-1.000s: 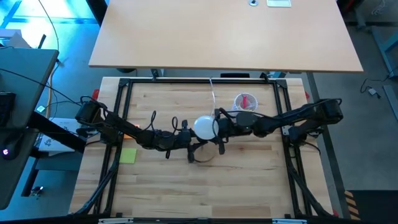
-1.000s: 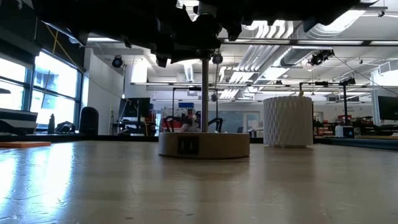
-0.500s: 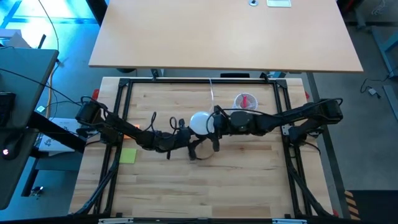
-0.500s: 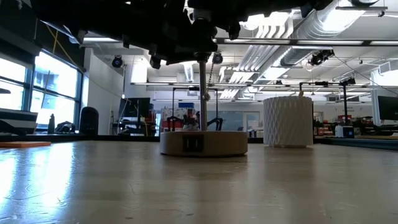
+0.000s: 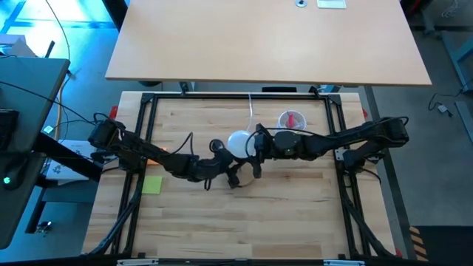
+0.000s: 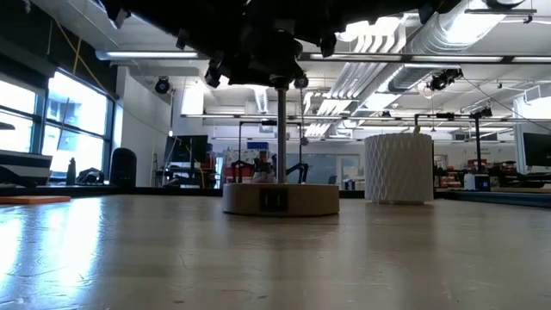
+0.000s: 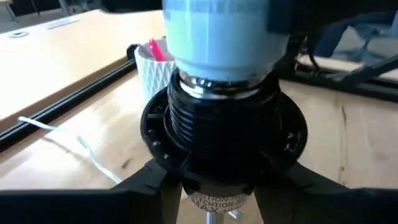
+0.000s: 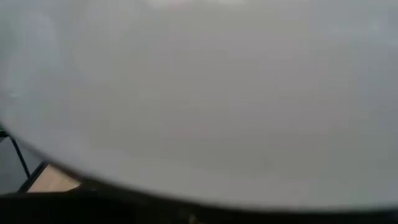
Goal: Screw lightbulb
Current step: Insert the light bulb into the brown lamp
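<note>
High view: lightbulb (image 5: 238,143) at table centre, right gripper (image 5: 253,145) clamped on its globe. Left wrist view: bulb neck seated in black socket (image 7: 224,134), left gripper (image 7: 221,186) partly open beneath it. White latticed cup (image 5: 291,120) stands nearby; yellow note (image 5: 152,185) lies well apart.

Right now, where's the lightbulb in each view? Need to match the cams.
High view: the lightbulb sits mid-table, between the left gripper and the right gripper.
Low view: not visible; the dark arms cover the top of the lamp stem.
Left wrist view: its neck meets the black socket.
Right wrist view: its white globe fills the picture.
Shared landmark: the white latticed cup.
</note>
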Robot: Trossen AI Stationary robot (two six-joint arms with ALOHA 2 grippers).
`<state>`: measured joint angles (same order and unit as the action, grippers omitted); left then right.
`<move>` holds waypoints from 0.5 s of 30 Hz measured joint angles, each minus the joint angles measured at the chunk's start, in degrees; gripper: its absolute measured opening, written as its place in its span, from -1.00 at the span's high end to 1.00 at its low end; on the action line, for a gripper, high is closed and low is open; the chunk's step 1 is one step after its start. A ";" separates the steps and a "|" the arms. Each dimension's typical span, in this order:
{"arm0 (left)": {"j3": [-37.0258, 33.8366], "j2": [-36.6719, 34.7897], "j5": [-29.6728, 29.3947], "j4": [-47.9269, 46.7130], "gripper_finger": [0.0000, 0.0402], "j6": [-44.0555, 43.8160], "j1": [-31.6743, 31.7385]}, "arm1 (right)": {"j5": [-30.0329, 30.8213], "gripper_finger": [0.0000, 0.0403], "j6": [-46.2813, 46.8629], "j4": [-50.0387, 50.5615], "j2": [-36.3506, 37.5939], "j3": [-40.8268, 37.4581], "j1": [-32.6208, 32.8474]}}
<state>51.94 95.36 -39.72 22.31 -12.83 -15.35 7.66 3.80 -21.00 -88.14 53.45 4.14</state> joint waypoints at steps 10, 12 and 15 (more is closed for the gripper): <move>0.72 -4.24 6.36 -9.00 -0.30 2.97 -0.38 | -5.94 0.32 -2.46 -1.29 0.37 0.13 -0.85; 0.63 -4.98 7.36 -9.58 -0.29 5.96 -0.38 | -7.26 0.32 -2.73 -1.34 0.39 0.13 -1.16; 0.59 -4.99 7.59 -9.38 -0.22 8.80 -0.09 | -9.16 0.32 -3.05 -2.18 0.37 0.07 -1.52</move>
<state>52.53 90.37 -32.14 12.93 -4.03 -15.44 -1.50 0.75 -23.18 -87.77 53.52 2.62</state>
